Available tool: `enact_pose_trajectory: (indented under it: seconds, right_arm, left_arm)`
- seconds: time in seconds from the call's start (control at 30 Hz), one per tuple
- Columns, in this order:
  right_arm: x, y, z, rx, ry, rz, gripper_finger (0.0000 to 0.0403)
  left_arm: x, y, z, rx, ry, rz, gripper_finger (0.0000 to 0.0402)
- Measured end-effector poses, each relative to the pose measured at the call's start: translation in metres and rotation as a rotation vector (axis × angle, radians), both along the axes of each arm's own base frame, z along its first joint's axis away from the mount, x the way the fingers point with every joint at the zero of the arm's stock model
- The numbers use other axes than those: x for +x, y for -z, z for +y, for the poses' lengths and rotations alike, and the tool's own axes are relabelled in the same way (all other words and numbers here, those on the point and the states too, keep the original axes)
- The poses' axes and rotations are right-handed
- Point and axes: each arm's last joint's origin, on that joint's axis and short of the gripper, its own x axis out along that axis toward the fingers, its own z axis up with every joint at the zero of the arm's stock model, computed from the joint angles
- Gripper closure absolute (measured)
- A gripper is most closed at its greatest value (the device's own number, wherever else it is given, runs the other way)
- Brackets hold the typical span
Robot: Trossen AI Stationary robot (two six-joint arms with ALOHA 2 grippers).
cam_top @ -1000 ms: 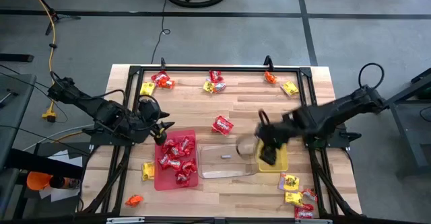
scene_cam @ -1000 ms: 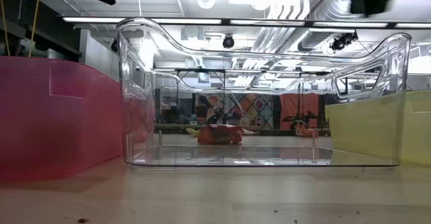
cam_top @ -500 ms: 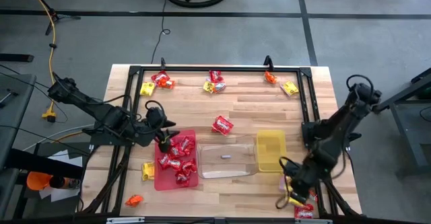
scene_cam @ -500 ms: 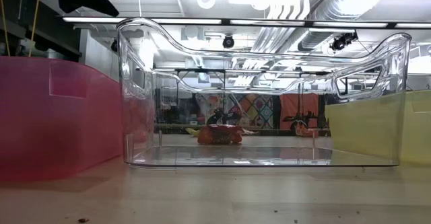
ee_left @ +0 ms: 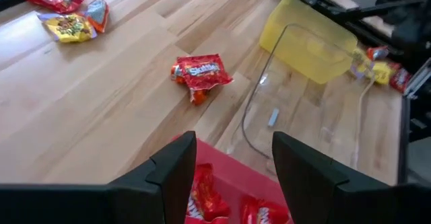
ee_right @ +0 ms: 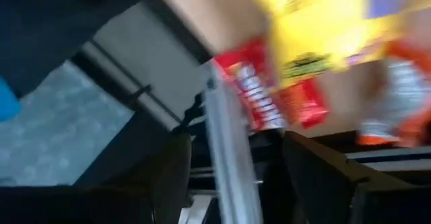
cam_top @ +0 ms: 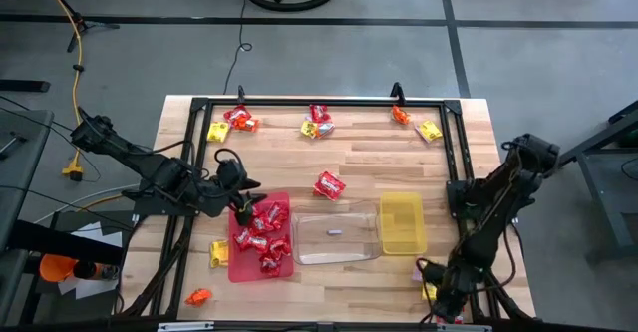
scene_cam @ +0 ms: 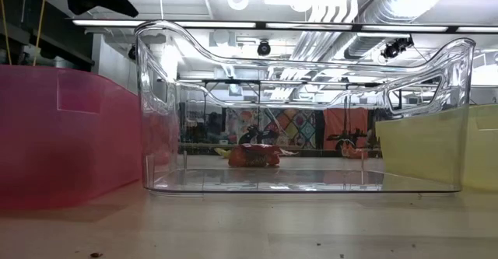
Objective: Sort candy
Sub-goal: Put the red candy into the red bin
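Note:
Several red candy packets lie in the red tray [cam_top: 261, 240]. My left gripper [cam_top: 244, 204] hangs open above that tray's far left corner, nothing between its fingers [ee_left: 176, 173]. The clear tray [cam_top: 337, 234] and the yellow tray [cam_top: 402, 222] stand to the right of the red one. One red candy packet [ee_left: 201, 72] lies on the wood beyond the trays. My right gripper [cam_top: 439, 297] is open over the table's near right corner. It is tipped down above a red packet [ee_right: 266, 103] and a yellow packet [ee_right: 316, 29], touching neither as far as shows.
More loose candy lies along the far edge [cam_top: 231, 121] [cam_top: 317, 123] [cam_top: 414, 123]. A yellow packet [cam_top: 219, 253] and an orange one [cam_top: 198, 296] lie left of the red tray. A black frame rail [cam_top: 464, 212] runs along the table's right side, beside my right arm.
My right gripper has swung from above the yellow tray toward the table's near right corner, sinking and rolling as it went, and now hangs over the candy there. My left gripper has sunk a little toward the red tray. Neither has opened or shut.

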Motion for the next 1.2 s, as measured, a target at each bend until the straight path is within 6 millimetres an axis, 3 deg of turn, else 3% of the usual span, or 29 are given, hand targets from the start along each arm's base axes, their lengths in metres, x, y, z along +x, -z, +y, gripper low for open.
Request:
enact_pose_trajectory:
  seconds: [0.33,0.57,0.7,0.87,0.9,1.07,1.2]
  right_arm:
    - [-0.002,0.046,0.014,-0.092,-0.07,0.157,0.0171]
    - [-0.001,0.057,0.015,-0.129,-0.068,0.173,0.0174]
    - [-0.002,0.057,0.015,-0.13,-0.072,0.177,0.0218]
    - [-0.003,0.044,0.014,-0.078,-0.103,0.133,0.0368]
    - [-0.003,0.039,0.013,-0.058,-0.112,0.121,0.0383]
    - [-0.007,0.002,0.006,0.07,-0.146,0.046,0.0364]
    - [-0.013,-0.029,-0.005,0.158,-0.158,-0.017,0.0389]
  left_arm:
    - [0.001,-0.001,0.0,-0.006,-0.001,-0.013,0.0218]
    - [0.001,-0.001,0.0,-0.006,-0.003,-0.016,0.0218]
    - [0.001,-0.001,0.0,-0.005,-0.003,-0.017,0.0218]
    - [0.001,-0.001,0.0,0.002,-0.012,-0.021,0.0218]
    - [0.001,-0.002,0.0,0.001,-0.011,-0.022,0.0218]
    - [0.0,-0.003,0.0,-0.004,-0.005,-0.024,0.0218]
    - [-0.001,-0.003,0.001,0.014,0.007,-0.023,0.0218]
